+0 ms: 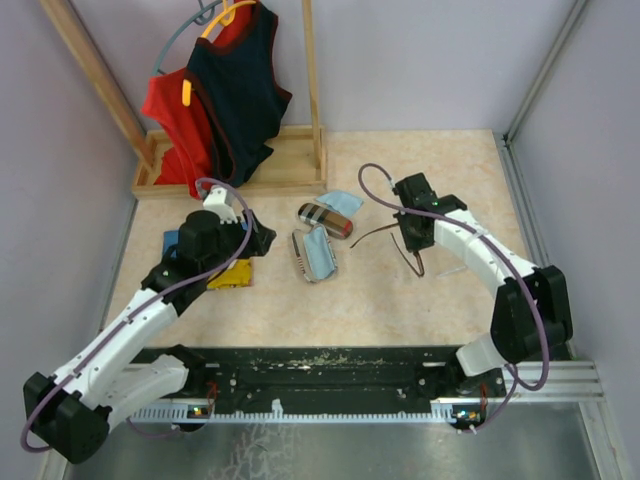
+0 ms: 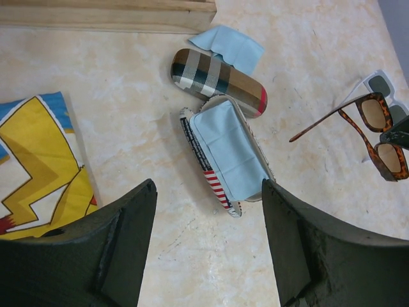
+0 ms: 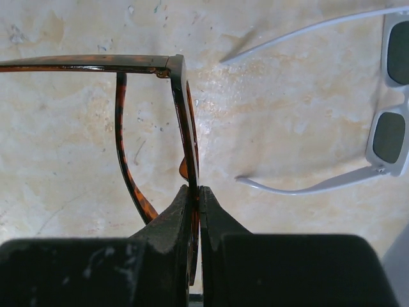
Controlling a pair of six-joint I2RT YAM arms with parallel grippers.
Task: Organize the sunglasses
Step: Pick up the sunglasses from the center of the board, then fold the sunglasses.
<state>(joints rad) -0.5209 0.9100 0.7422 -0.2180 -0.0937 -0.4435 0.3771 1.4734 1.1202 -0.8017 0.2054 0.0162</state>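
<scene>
Brown sunglasses (image 2: 377,131): clamped in my right gripper (image 3: 197,192). The jaws are pinched together on the front frame, edge-on, near one lens. Both temples are unfolded and stick out to my left. I can't tell whether the pair is resting on the table or just off it.

White pair (image 3: 390,137): lying flat just beside the brown one on the side away from the cases, temples open too, nothing touching it.

Relation that matters: the open flag-print case (image 2: 204,163) lies to my left of the held pair, near but apart. A blue cloth (image 2: 227,147) is already lying in it. Its long axis runs near-to-far with a slight diagonal. The brown front runs roughly the same way, so the open temples point straight at the case.

My read: as held, the pair is too wide across for the case, so the temples need folding before it goes in.

Left gripper (image 2: 208,192): jaws apart, holding nothing, hovering on the case's far-left side. It is nearer to the case than my right one. The shut plaid case (image 2: 217,80) sits just behind the open one.
</scene>
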